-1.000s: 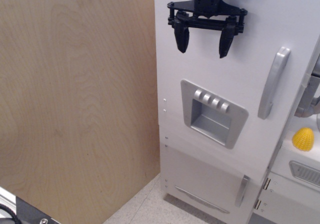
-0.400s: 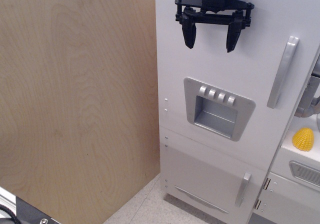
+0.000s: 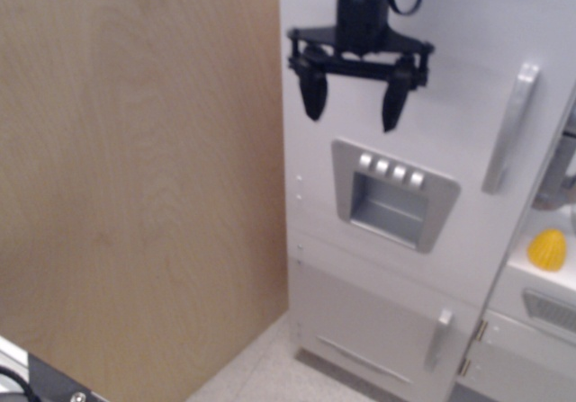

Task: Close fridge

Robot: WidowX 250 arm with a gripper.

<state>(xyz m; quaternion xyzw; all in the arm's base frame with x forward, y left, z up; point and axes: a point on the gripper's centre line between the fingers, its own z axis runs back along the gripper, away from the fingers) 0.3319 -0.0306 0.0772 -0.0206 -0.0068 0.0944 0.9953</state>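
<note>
The tall white fridge (image 3: pixel 450 105) fills the right half of the view. Its large door lies flat against the cabinet, with a long grey handle (image 3: pixel 509 128) at its right edge and a grey four-button dispenser panel (image 3: pixel 393 195) in the middle. My black gripper (image 3: pixel 353 105) hangs in front of the upper door, above the dispenser panel and left of the handle. Its two fingers are spread apart and hold nothing. No shelves show.
A smaller lower door with a short grey handle (image 3: pixel 438 337) sits under the big door. A neighbouring white unit at the right holds a yellow toy (image 3: pixel 547 250) above a grey vent panel (image 3: pixel 549 310). A wooden board (image 3: pixel 135 177) covers the left. Speckled floor (image 3: pixel 261 375) lies below.
The fridge door swung shut against the cabinet, its handle shifting right and straightening. My gripper first rose and moved right with it, then came back left and lower, away from the door.
</note>
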